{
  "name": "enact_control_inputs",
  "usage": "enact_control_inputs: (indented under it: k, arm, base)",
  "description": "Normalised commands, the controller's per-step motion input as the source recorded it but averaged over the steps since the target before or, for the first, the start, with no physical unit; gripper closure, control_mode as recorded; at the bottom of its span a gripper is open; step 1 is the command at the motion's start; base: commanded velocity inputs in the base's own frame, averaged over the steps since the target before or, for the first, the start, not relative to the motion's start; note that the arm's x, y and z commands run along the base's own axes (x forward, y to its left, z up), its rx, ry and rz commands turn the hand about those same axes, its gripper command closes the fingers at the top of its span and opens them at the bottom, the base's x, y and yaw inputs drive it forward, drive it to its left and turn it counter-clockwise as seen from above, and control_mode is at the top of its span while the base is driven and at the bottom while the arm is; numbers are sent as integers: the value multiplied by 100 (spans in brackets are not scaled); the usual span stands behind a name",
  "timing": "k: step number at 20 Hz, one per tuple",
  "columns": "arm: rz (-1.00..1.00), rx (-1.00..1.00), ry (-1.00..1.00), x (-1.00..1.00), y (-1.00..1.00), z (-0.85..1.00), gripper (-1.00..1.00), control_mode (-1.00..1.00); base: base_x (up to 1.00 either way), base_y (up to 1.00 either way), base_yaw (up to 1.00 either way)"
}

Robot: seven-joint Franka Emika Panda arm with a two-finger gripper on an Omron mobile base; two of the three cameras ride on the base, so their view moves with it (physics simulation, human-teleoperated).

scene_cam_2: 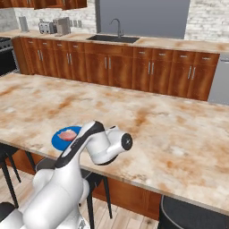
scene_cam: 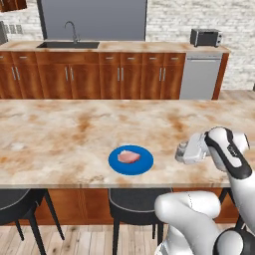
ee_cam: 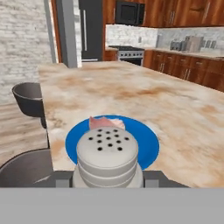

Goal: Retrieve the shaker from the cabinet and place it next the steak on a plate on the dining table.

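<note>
Grey shaker (ee_cam: 107, 156) sits clamped in the gripper (ee_cam: 107, 177), upright, perforated cap toward the hand camera, above the table (scene_cam: 60, 134) near its front edge. Just ahead lies the blue plate (ee_cam: 148, 146) with the steak (ee_cam: 105, 123); from the left base view, that is leftward.

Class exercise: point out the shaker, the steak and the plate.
shaker (ee_cam: 107, 148), hand view, holed cap.
steak (scene_cam: 128, 157), left base view, its middle.
plate (scene_cam: 142, 166), left base view, bare blue rim.
</note>
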Motion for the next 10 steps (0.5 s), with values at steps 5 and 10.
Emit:
enact_control_inputs:
  k: [5, 10]
  arm:
    - [0, 0, 0, 33, 0, -13, 100, -100]
    - [0, 0, 0, 39, 0, -23, 100, -100]
  base:
    - [0, 0, 0]
    - [0, 0, 0]
